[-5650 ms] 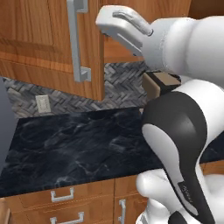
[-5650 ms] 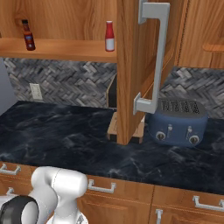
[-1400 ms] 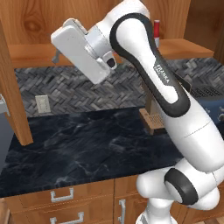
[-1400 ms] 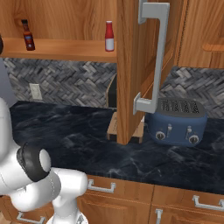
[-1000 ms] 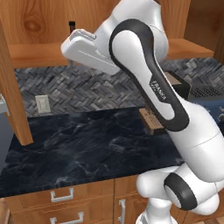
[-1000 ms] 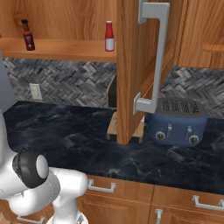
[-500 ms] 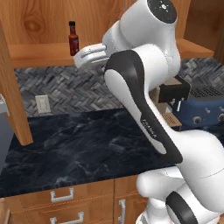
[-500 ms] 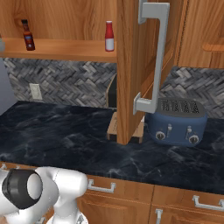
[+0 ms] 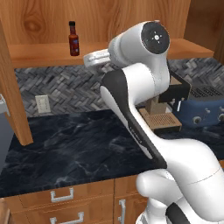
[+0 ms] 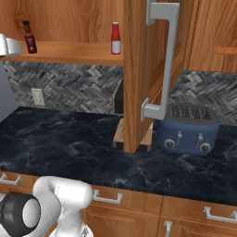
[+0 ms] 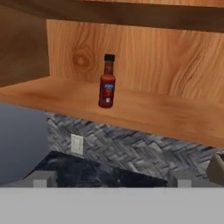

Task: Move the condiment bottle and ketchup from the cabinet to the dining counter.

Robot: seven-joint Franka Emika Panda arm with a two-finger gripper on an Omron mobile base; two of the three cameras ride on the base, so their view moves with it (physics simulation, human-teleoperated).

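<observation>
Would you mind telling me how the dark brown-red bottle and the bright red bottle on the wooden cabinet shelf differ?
The dark brown-red narrow-necked condiment bottle has a dark cap; the bright red ketchup squeeze bottle has a pale tapered top. The condiment bottle is slimmer with a long thin neck, the ketchup stouter. In the right base view the condiment bottle stands far left, the ketchup beside the open door. Both stand upright on the wooden shelf, untouched.

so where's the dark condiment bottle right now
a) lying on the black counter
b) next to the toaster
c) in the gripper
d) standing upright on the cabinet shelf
d: the condiment bottle stands upright on the cabinet shelf, untouched, and the open gripper is apart from it.
</observation>
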